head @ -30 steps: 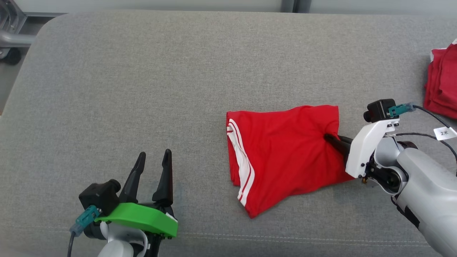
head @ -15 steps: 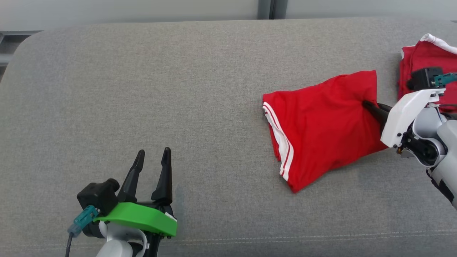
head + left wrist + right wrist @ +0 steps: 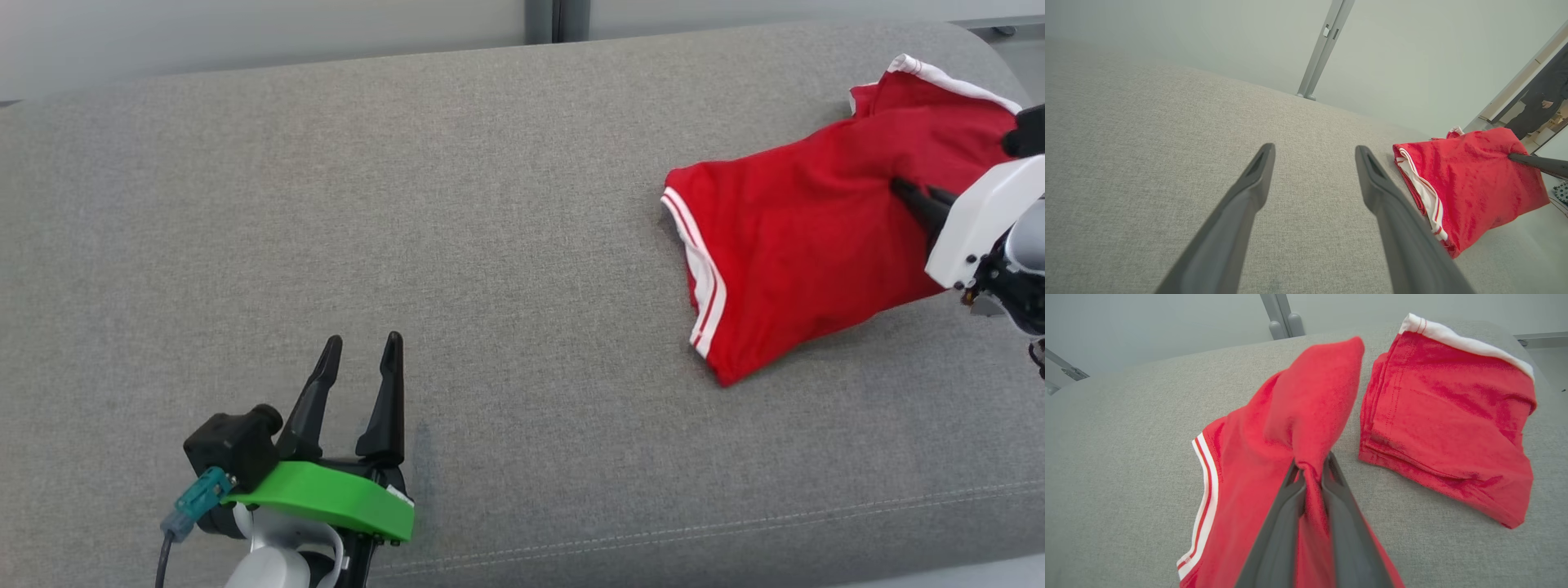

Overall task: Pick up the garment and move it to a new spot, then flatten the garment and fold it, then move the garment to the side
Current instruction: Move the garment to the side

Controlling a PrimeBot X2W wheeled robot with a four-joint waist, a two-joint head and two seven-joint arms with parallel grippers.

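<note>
The garment (image 3: 800, 245) is a folded red piece with white stripes along its left edge, held above the grey cushioned surface (image 3: 457, 204) at the right. My right gripper (image 3: 902, 189) is shut on a bunched fold of its right part. The right wrist view shows the cloth (image 3: 1306, 404) pinched between the dark fingers (image 3: 1286, 522) and rising in a peak. My left gripper (image 3: 363, 347) hovers open and empty at the lower left, far from the garment (image 3: 1470, 183).
A second folded red garment with a white band (image 3: 1445, 416) lies just right of the held one, near the surface's far right corner (image 3: 922, 90). A person in dark clothes (image 3: 1541, 98) stands beyond the surface. Wide bare grey surface spreads left of the garment.
The head camera has turned right. My right gripper has lifted the garment and carried it rightward over the surface, up beside the other red pile. The left gripper stays open.
</note>
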